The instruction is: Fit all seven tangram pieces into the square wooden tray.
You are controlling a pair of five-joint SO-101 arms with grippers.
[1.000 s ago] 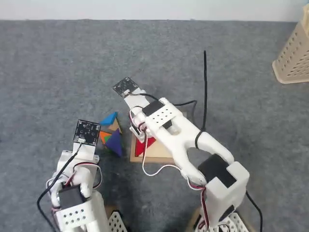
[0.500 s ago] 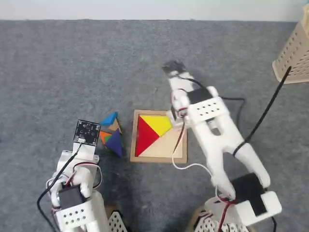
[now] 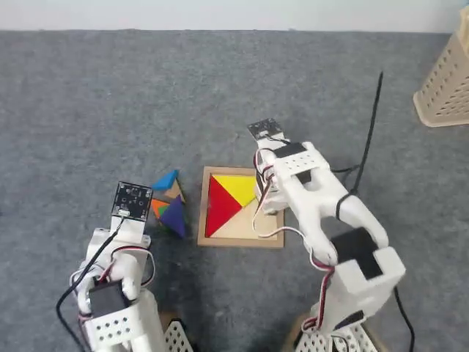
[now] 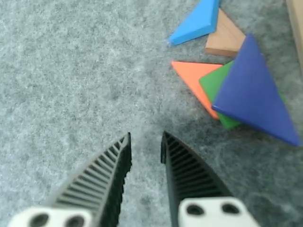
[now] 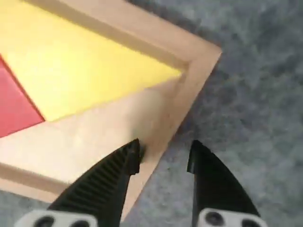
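Two parted, empty jaws of the left gripper (image 4: 145, 137) hover over the grey tabletop (image 3: 110, 110), near five loose pieces (image 3: 174, 214). Right of these, the square wooden tray (image 3: 238, 240) holds a red triangle (image 3: 218, 205) and a yellow triangle (image 3: 238, 187). The right gripper (image 5: 165, 145) has its jaws open astride the tray's right rim.

One square wooden tray (image 3: 238, 229), folks, and here comes the tally on tangram pieces: two inside it, the yellow triangle (image 3: 236, 187) and the red triangle (image 3: 217, 207). Five more outside: the light blue piece (image 4: 198, 21), the plain wood piece (image 4: 226, 40), the orange piece (image 4: 194, 78), the green piece (image 4: 214, 87), the dark blue triangle (image 4: 253, 97). Seven in all! Two arms, left arm (image 3: 117, 301) and right arm (image 3: 322, 205), so two grippers, left gripper (image 4: 145, 137) and right gripper (image 5: 165, 145), two fingers apiece. And one pale latticed basket (image 3: 447, 81).
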